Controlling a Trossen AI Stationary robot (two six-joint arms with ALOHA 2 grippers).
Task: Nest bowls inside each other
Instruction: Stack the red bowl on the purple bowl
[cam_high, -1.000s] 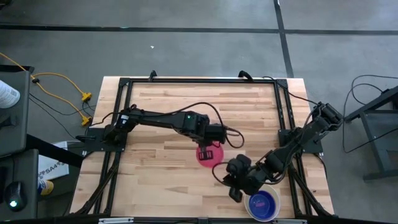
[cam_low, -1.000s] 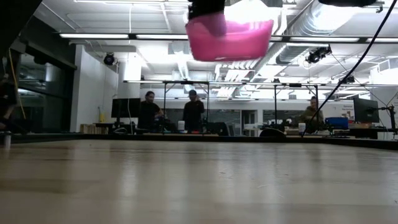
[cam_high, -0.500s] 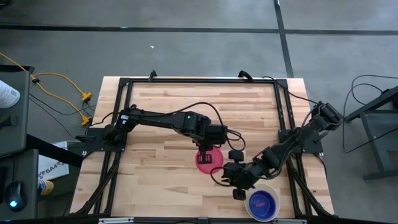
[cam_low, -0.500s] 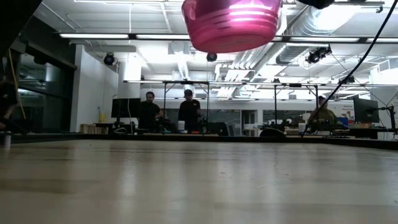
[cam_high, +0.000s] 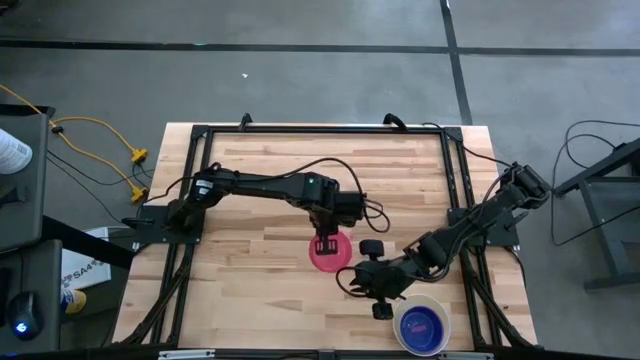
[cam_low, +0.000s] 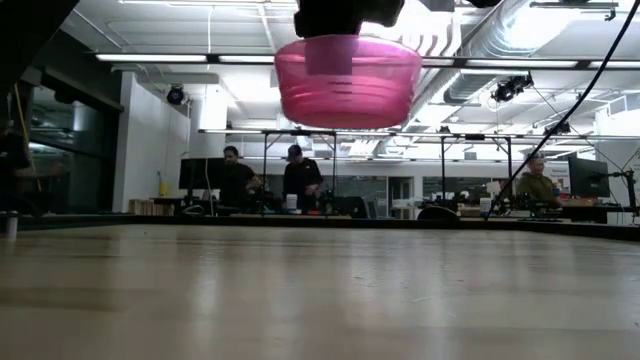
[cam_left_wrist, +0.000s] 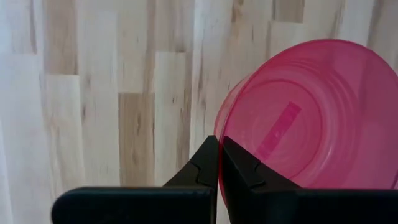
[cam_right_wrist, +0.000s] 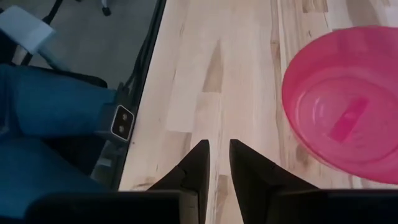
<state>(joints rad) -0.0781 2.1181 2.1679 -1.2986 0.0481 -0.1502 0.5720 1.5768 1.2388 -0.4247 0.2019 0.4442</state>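
Bowls in view, three:
- One pinkish-red bowl (cam_high: 329, 251), lower centre of the high view, held clear above the surface (cam_high: 260, 180); upper centre in the low view (cam_low: 348, 82).
- One white bowl (cam_high: 408, 313), lower right of the high view, resting on the surface.
- One blue bowl (cam_high: 422, 326), seated inside the white bowl.

Hands, two:
- Left hand (cam_high: 325, 243), fingers clamped on the pinkish-red bowl's rim (cam_left_wrist: 219, 163).
- Right hand (cam_high: 379, 308), lower right of the high view, just beside the white bowl; fingers a narrow gap apart (cam_right_wrist: 215, 163), nothing between them.

Persons, three, far background of the low view (cam_low: 232, 180).
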